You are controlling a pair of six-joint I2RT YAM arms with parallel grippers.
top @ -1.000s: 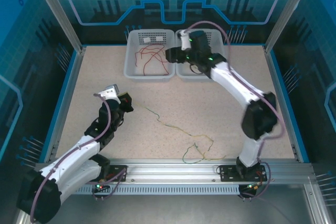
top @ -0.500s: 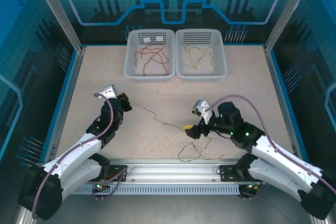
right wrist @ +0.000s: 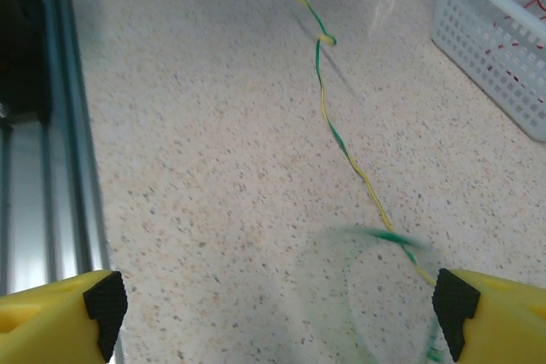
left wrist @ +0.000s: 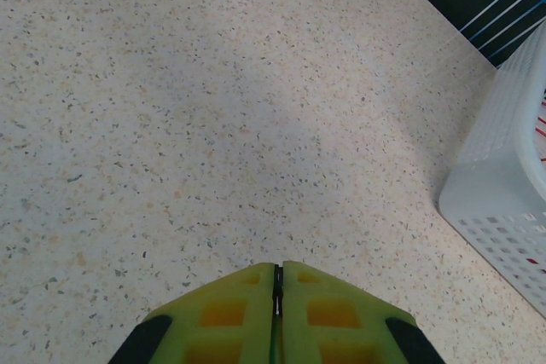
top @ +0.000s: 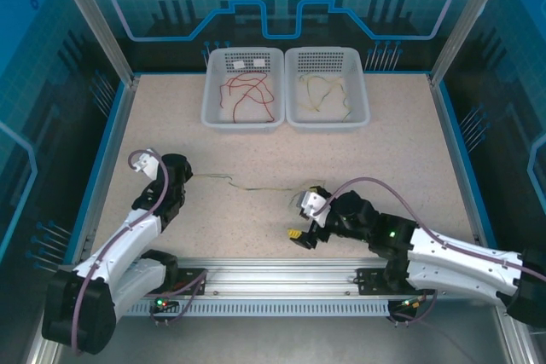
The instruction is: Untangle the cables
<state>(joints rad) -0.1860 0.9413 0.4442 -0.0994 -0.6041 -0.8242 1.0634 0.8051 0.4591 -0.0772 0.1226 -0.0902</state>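
A twisted green and pale yellow cable (top: 256,189) lies stretched across the table from my left gripper (top: 181,176) toward the right arm. My left gripper (left wrist: 277,272) is shut, with a thin green strand pinched between its pads. My right gripper (top: 300,234) hovers low near the front rail, open wide, and the cable (right wrist: 328,117) runs away from it; a blurred green loop (right wrist: 375,236) sits between its fingertips (right wrist: 102,304), untouched. A red cable (top: 247,91) lies in the left basket (top: 213,117) and a pale yellow one (top: 322,89) in the right basket (top: 363,117).
The two white baskets stand side by side at the back of the table. A basket corner (left wrist: 512,202) is at the right of the left wrist view, another (right wrist: 495,49) at the top right of the right wrist view. The metal front rail (right wrist: 43,125) runs close beside my right gripper.
My left gripper has pulled left with the cable end, drawing the loose tangle into a nearly straight line. My right arm has dropped back toward the front rail, gripper open.
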